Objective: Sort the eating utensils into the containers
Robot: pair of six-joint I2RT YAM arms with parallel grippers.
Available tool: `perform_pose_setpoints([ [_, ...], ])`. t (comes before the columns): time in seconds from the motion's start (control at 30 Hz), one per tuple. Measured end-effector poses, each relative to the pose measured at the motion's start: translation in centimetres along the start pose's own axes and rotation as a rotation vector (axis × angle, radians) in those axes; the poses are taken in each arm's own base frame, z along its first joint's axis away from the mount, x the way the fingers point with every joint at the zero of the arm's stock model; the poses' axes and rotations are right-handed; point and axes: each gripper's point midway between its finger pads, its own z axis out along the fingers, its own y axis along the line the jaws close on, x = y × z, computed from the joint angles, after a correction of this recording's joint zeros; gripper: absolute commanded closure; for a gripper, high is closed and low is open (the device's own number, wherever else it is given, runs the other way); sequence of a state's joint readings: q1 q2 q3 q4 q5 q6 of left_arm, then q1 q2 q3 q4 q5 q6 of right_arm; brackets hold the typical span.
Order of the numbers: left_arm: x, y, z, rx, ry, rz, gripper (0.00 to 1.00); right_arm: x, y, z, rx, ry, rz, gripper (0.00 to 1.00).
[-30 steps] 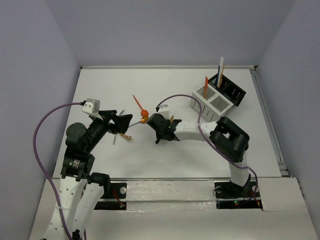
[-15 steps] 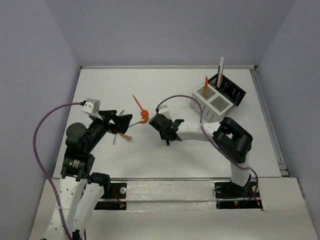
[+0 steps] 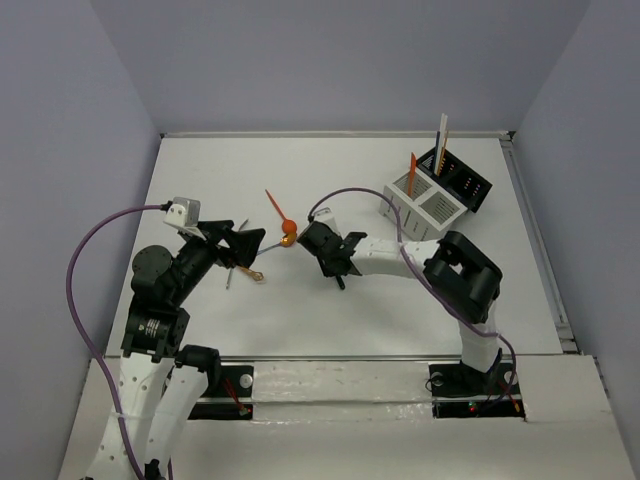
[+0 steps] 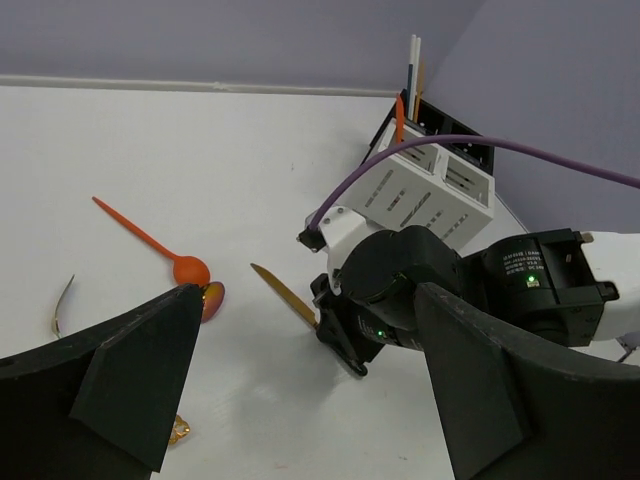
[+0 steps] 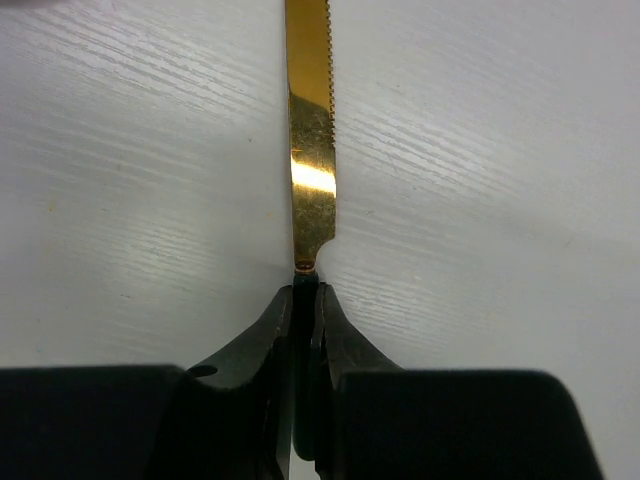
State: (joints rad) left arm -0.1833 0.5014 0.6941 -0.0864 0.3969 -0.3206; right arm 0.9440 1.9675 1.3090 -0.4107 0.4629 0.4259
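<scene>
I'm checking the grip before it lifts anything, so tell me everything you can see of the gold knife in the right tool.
The gold knife has a shiny, metallic-looking blade with fine teeth along one edge, narrowing to a thin neck. Its dark handle end is pinched between the closed fingers of the right tool, which hide most of the handle. The blade points straight out from the tool, low over the white table. Whether the tip rests on the table cannot be told.

Right gripper [image 5: 305, 288] pinching gold serrated knife [image 5: 311, 130] end; contact with table [image 5: 500, 150] unclear.
</scene>
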Motion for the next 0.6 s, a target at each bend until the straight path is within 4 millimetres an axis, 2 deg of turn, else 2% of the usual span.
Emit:
perform_pose_setpoints([
  [0.13,0.1,-0.2,0.0,0.009,0.004,0.0,0.01,0.3,-1.3,-1.1,-0.003,-0.013,0.006,0.93],
  [0.23,0.1,-0.2,0.0,0.01,0.005,0.0,0.01,-1.3,-2.9,-3.4,-0.016,-0.091,0.033,0.93],
  [0.3,0.2,-0.4,0.0,0.017,0.007,0.0,0.01,-4.6,-4.4,-6.2,-0.035,-0.222,0.085,0.93],
  [0.37,0.2,-0.5,0.0,0.021,0.009,0.0,0.01,-9.5,-7.1,-9.6,-0.041,-0.398,0.181,0.93],
  [0.43,0.2,-0.6,0.0,0.025,0.01,0.001,0.01,-13.0,-9.7,-11.8,-0.03,-0.524,0.259,0.93],
  [0.47,0.3,-0.7,0.0,0.029,0.012,0.001,0.01,-15.1,-11.9,-12.9,-0.012,-0.602,0.306,0.93],
  [0.5,0.3,-0.7,0.0,0.032,0.013,0.001,0.01,-16.3,-13.4,-13.5,0.006,-0.648,0.335,0.93],
  [0.53,0.3,-0.8,0.0,0.034,0.014,0.001,0.01,-17.9,-16.2,-14.1,0.044,-0.713,0.381,0.93],
  [0.6,0.3,-0.8,0.0,0.035,0.015,0.001,0.01,-19.7,-20.5,-14.3,0.118,-0.794,0.425,0.93],
])
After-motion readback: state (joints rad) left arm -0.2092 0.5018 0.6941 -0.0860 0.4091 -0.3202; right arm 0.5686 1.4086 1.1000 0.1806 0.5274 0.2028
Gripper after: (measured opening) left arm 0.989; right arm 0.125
